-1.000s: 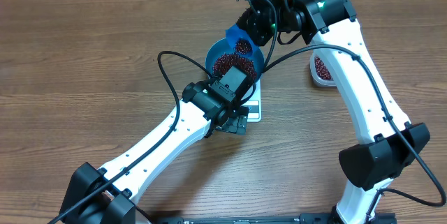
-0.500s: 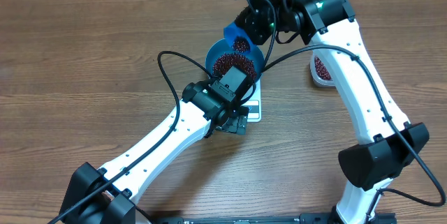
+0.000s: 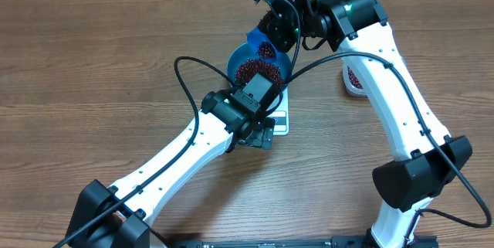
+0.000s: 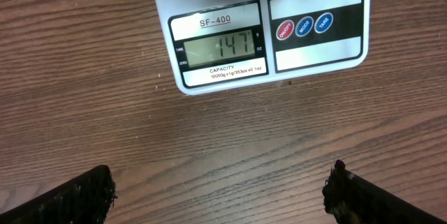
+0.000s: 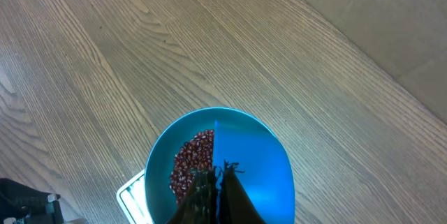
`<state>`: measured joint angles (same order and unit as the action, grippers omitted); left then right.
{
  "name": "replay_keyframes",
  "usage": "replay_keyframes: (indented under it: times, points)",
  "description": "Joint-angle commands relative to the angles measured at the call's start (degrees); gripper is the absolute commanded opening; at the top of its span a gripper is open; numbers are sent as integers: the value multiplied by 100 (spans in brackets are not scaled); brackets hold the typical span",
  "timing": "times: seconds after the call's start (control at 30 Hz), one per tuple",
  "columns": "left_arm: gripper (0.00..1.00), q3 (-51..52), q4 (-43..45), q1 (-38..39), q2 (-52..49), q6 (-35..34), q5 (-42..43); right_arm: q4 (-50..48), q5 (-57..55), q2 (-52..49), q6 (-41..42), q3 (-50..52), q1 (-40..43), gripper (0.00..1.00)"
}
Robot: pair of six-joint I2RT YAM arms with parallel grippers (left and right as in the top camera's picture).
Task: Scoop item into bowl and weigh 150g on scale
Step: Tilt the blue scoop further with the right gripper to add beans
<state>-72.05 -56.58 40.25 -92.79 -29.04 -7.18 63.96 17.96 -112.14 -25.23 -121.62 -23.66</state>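
Our left gripper (image 4: 220,182), wide open, faces the scale (image 4: 314,49) reading 147; our right gripper (image 5: 215,190) holds a scoop (image 3: 255,36) above the bowl (image 3: 234,62)

The table (image 4: 105,112) is brown wood-grain, matt with fine streaks. The scale (image 4: 318,60) at the top of the left wrist view is smooth, glossy white plastic. The bowl (image 5: 158,172) and scoop (image 3: 255,37) look like smooth bright-blue plastic; the beans (image 5: 188,168) are dark, faintly shiny.
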Motion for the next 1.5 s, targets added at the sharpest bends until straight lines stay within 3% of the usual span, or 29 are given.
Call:
replay_keyframes:
  times: [0.0,1.23,1.37,1.47]
  points:
    - [100,-96,7,-11,94,-98,-90,-50,11,-83,153,-133,-7,4]
    - [100,-96,4,-11,94,-98,-90,-28,105,-105,380,-133,-7,4]
    - [100,-96,7,-11,94,-98,-90,260,201,-105,-275,-133,-50,4]
    - [99,-96,4,-11,94,-98,-90,105,-212,-127,197,-133,-20,4]
